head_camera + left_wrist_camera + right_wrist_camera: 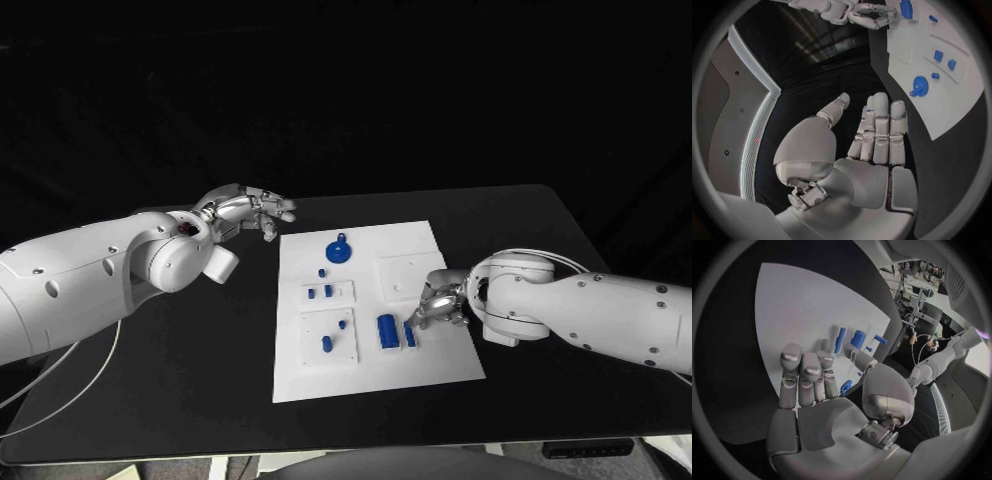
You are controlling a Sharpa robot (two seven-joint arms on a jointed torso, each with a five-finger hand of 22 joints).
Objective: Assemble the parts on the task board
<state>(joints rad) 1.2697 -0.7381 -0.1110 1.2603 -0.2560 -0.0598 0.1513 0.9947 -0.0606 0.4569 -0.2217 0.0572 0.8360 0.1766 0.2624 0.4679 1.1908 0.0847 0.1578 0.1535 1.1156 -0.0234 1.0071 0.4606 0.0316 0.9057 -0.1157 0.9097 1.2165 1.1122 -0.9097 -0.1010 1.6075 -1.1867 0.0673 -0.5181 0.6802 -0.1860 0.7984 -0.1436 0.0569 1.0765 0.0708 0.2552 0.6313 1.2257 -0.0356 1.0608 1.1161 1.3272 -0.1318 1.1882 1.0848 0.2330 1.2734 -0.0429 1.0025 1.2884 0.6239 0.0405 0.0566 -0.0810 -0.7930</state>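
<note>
While the white task board lies mid-table, I see my left robot hand released, fingers straight, hanging off the board's far left corner. My right robot hand hovers at the board's right edge beside two blue parts lying flat, fingers loose, grasping nothing.

A black table carries the white task board flat.
</note>
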